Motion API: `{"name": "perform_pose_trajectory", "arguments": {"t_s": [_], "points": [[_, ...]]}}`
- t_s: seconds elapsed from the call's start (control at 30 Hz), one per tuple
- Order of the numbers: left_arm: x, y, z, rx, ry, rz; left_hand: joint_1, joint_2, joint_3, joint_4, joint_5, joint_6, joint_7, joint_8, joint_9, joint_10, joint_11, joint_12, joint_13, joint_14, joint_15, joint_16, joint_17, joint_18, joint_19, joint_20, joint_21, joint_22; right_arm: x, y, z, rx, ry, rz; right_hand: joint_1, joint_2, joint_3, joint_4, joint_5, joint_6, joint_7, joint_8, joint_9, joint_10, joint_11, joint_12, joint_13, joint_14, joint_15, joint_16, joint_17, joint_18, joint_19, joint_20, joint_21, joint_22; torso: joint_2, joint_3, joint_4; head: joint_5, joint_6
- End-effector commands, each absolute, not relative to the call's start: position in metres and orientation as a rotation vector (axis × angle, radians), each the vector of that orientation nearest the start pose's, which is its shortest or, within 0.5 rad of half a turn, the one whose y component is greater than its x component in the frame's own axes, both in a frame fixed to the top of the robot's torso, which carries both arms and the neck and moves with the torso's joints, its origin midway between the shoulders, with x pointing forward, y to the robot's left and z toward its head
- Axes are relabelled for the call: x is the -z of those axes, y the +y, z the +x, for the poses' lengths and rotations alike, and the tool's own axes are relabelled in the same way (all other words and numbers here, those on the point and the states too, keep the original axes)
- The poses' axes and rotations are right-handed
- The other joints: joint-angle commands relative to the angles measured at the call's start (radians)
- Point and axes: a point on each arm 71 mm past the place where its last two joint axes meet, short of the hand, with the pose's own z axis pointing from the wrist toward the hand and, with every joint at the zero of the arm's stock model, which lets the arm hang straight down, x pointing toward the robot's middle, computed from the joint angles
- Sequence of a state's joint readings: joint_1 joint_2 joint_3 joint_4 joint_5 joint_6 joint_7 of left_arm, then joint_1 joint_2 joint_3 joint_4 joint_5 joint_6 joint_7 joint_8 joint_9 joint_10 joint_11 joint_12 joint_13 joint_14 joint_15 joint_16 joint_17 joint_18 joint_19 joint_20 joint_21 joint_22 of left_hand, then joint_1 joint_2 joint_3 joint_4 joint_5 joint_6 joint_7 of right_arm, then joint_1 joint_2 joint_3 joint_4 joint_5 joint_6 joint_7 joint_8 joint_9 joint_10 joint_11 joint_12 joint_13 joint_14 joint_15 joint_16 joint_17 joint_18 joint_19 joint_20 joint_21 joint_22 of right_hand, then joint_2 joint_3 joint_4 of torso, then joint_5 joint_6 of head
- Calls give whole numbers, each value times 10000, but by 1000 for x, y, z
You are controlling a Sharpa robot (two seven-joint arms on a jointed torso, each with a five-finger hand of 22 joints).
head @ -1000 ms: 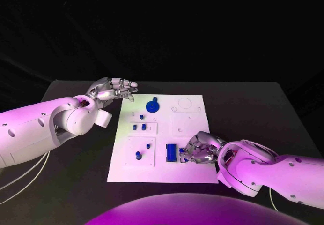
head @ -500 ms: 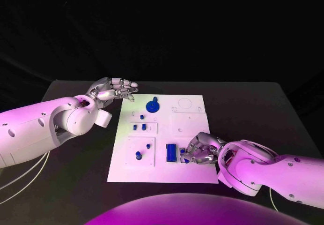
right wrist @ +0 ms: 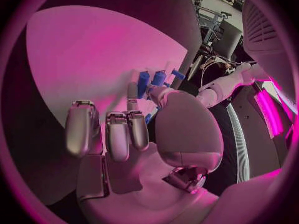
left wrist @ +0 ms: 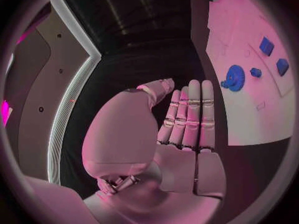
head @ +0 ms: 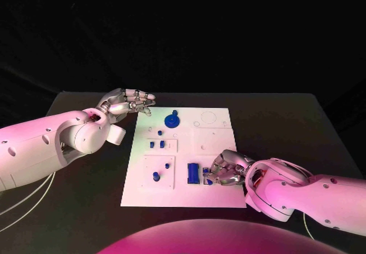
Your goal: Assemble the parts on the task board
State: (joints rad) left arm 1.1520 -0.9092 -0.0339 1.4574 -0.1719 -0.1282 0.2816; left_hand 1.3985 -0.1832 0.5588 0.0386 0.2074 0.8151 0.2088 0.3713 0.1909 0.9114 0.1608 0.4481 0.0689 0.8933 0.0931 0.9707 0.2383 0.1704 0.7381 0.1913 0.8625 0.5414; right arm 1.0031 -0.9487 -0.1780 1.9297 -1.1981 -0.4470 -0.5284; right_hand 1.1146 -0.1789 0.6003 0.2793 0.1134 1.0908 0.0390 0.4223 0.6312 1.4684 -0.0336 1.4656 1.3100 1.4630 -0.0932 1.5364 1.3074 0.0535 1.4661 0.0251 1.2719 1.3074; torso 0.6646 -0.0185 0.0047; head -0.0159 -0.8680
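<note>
Nothing much is shifting since a moment ago: the right hand (head: 226, 168) is staying over the white board's (head: 217, 196) near half, fingers curled around small blue parts (head: 193, 173), seemingly seating one. Whether it is gripping one, I cannot tell. Next probably needs a careful press. The left hand (head: 126, 101) is hovering empty, fingers straight, beside the blue gear (head: 173, 120).

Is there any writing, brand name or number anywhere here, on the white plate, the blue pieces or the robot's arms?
None can be read.
Task board: only outlined shapes and small holes, no legible text.
Blue parts, such as the gear and the long block: no markings visible.
Left hand and right hand: plain silver, no label visible.
White arms: a few small dark dots, no letters.
</note>
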Motion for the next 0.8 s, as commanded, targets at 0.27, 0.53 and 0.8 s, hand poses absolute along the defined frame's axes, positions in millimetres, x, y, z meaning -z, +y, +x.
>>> {"name": "perform_pose_trajectory", "arguments": {"t_s": [0.27,0.53,0.8], "points": [[207,249,485,14878,16427,-10060,-66,67,-24,-4,22,-59,163,-11,-15,-91,-2,44,12,-33,0,-20,-14,115,84,5,-34,-14,282,-166,336,-6332,21465,3296,-1120,-10,-164,118,7,112,-83,31,-17,737,-64,45,2069,937,-34,65,1911,4,217,-95,36,1921,-6,-6,1,3,-6],[207,248,485,14893,16450,-10049,-66,67,-24,-4,22,-59,163,-11,-15,-91,-2,44,12,-33,0,-20,-14,115,84,5,-34,-14,282,-167,337,-6294,21383,3282,-1633,-126,-556,133,36,129,-101,23,-44,729,-75,15,2060,934,-41,58,1897,11,205,-96,2,1912,-1,-4,-2,8,0],[207,249,485,14881,16455,-10026,-73,68,-28,0,20,-62,165,-10,-16,-98,0,48,11,-39,3,-21,-19,113,84,6,-44,-18,281,-172,336,-6316,21350,3146,-1669,-348,-1309,12,-47,131,-112,69,-15,732,-87,16,2069,934,-54,56,1897,11,200,-112,-3,1910,-8,4,-8,21,3]]}}
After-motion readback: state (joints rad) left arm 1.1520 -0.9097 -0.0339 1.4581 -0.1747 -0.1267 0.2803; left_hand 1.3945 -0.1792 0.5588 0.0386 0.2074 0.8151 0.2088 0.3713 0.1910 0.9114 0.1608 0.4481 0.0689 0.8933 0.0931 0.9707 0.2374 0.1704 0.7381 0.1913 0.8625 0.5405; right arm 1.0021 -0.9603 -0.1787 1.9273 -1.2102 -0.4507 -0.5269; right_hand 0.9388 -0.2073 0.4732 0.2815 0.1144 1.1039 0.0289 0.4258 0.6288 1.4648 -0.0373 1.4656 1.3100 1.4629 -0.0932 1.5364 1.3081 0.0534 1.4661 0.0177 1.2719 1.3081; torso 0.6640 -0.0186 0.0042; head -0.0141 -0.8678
